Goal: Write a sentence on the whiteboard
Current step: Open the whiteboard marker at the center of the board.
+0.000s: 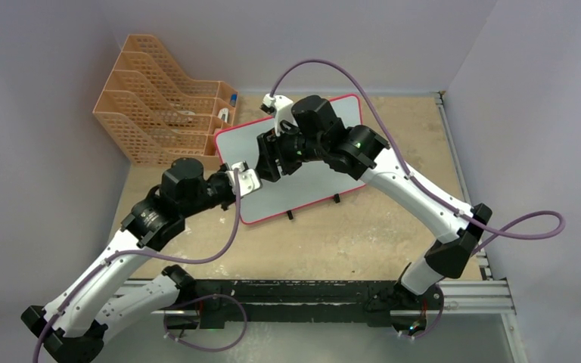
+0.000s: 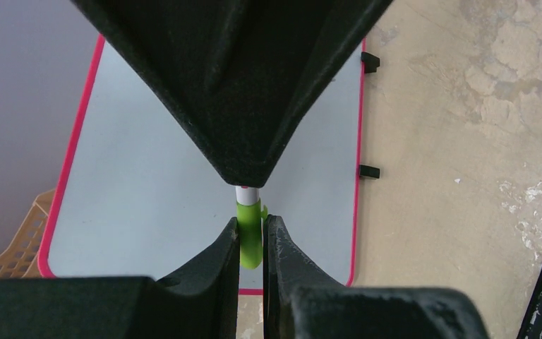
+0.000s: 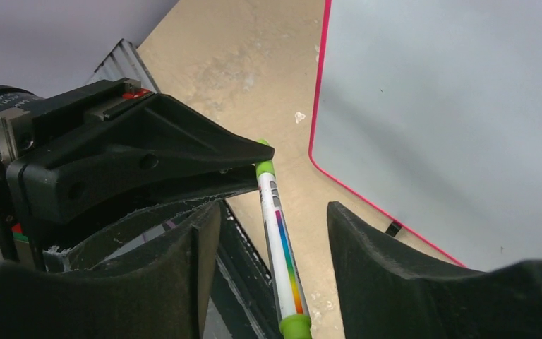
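The whiteboard (image 1: 306,189) with its pink-red frame lies on the table, and its surface (image 2: 141,176) is blank where it shows. No sentence is visible. My left gripper (image 2: 252,240) is shut on the green cap (image 2: 249,233) of a marker. The marker (image 3: 282,247) has a white barrel with a rainbow stripe and a green far end. My right gripper (image 3: 274,212) is open, with a finger on each side of the barrel and not touching it. Both grippers (image 1: 261,170) meet over the board's left part. The board also shows in the right wrist view (image 3: 452,120).
Orange mesh file racks (image 1: 159,106) stand at the back left, close to the board's corner. Small black stand feet (image 2: 369,171) stick out from the board's edge. A black rail (image 1: 310,295) runs along the near table edge. Grey walls close in left, back and right.
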`<control>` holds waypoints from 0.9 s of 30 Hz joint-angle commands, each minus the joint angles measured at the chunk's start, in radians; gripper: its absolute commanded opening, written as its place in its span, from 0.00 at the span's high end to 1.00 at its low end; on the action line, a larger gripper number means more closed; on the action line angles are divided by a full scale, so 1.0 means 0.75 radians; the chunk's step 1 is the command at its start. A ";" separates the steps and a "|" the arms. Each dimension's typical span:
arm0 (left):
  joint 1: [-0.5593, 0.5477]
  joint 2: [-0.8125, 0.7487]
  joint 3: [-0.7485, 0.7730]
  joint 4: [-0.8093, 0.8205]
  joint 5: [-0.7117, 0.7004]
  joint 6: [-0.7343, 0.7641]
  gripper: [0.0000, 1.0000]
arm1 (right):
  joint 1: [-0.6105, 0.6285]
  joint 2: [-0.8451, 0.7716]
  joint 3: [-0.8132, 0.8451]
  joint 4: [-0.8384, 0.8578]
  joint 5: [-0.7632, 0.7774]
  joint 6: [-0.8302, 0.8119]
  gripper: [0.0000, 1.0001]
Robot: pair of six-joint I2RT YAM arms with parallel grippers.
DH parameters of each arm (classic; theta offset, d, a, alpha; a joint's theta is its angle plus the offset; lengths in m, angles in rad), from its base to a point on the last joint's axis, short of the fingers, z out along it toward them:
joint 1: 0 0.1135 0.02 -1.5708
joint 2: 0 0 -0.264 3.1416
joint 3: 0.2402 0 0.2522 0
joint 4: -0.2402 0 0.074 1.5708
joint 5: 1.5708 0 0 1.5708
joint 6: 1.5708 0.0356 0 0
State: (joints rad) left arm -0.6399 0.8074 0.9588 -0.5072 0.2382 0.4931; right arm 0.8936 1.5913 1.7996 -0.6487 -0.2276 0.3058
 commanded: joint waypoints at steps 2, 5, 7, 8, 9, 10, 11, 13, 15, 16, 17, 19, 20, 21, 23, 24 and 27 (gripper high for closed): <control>-0.033 0.019 0.067 0.014 -0.049 0.062 1.00 | 0.003 -0.007 0.044 -0.004 -0.021 -0.032 0.48; -0.040 0.026 0.066 0.012 -0.061 0.063 1.00 | 0.003 -0.003 0.045 -0.012 -0.020 -0.037 0.54; -0.043 0.023 0.062 0.015 -0.068 0.063 1.00 | 0.003 -0.005 0.042 -0.013 -0.020 -0.042 0.59; -0.043 0.019 0.058 0.019 -0.068 0.062 1.00 | 0.003 -0.007 0.037 -0.014 -0.020 -0.042 0.61; -0.043 0.017 0.054 0.021 -0.070 0.063 1.00 | 0.003 -0.009 0.034 -0.013 -0.023 -0.044 0.63; -0.043 0.013 0.052 0.022 -0.070 0.060 1.00 | 0.003 -0.010 0.030 -0.013 -0.027 -0.046 0.65; -0.043 0.010 0.049 0.025 -0.070 0.058 1.00 | 0.003 -0.012 0.026 -0.009 -0.031 -0.045 0.68; -0.043 0.000 0.042 0.031 -0.070 0.056 1.00 | 0.003 -0.019 0.019 -0.005 -0.039 -0.046 0.74; -0.044 -0.006 0.039 0.034 -0.070 0.056 1.00 | 0.003 -0.021 0.012 -0.005 -0.045 -0.046 0.84; -0.043 -0.008 0.036 0.034 -0.070 0.055 1.00 | 0.003 -0.022 0.012 -0.005 -0.050 -0.046 0.90; -0.043 -0.009 0.032 0.033 -0.068 0.057 1.00 | 0.003 -0.023 0.013 -0.005 -0.055 -0.048 0.95; -0.043 -0.012 0.018 0.032 -0.069 0.066 1.00 | 0.002 -0.027 0.021 -0.008 -0.063 -0.052 1.00; -0.043 -0.016 0.008 0.032 -0.074 0.073 1.00 | 0.003 -0.029 0.026 -0.014 -0.060 -0.055 1.00; -0.043 -0.020 -0.005 0.035 -0.081 0.078 1.00 | 0.003 -0.030 0.032 -0.025 -0.056 -0.058 1.00; -0.043 -0.037 -0.042 0.046 -0.100 0.098 1.00 | 0.001 -0.034 0.045 -0.043 -0.053 -0.067 1.00; -0.043 -0.047 -0.061 0.051 -0.113 0.106 1.00 | 0.001 -0.038 0.051 -0.047 -0.054 -0.069 1.00; -0.045 -0.062 -0.118 0.066 -0.157 0.135 1.00 | -0.001 -0.051 0.071 -0.068 -0.058 -0.071 1.00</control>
State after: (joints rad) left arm -0.6712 0.7826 0.9157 -0.4885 0.1822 0.5457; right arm 0.8959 1.5959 1.7996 -0.6643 -0.2543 0.2741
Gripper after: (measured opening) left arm 0.103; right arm 0.118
